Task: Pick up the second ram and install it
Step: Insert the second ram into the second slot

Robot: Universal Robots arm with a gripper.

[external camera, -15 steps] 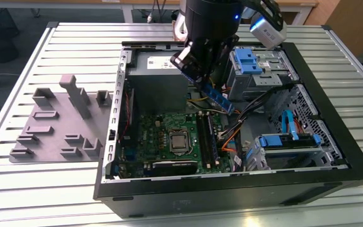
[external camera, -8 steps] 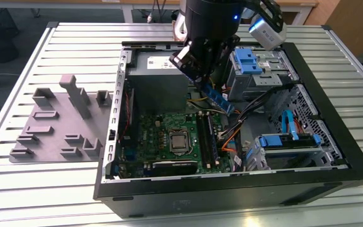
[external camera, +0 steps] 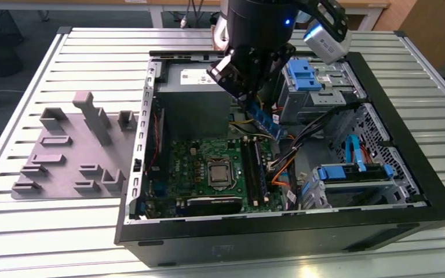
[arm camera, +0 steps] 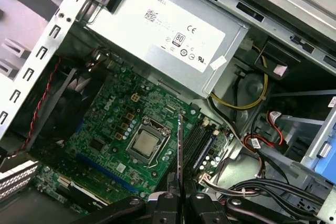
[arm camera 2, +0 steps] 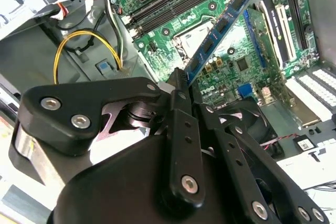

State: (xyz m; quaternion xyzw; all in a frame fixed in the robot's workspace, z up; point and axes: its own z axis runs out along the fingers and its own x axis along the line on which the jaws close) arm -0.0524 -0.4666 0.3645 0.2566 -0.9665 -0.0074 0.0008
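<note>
Slatted metal counter (external camera: 68, 231) carries the open computer case (external camera: 408, 191), with a gray holder tray (external camera: 60, 156) at its 9 o'clock in the exterior view. My gripper (arm camera 2: 181, 85) is clamped on the second ram (arm camera 2: 223, 22), held above the motherboard (arm camera: 113, 124) near the memory slots (arm camera: 202, 142). I judge it needs squaring edge-on to an empty slot, notch matched, then a straight, even press.

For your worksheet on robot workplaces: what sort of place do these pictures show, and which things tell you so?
Probably a robotics lab or test bench for computer assembly. An open computer case lies on a slatted metal table, a gray holder tray sits beside it, and the gripper holds a blue RAM stick over the motherboard.
</note>
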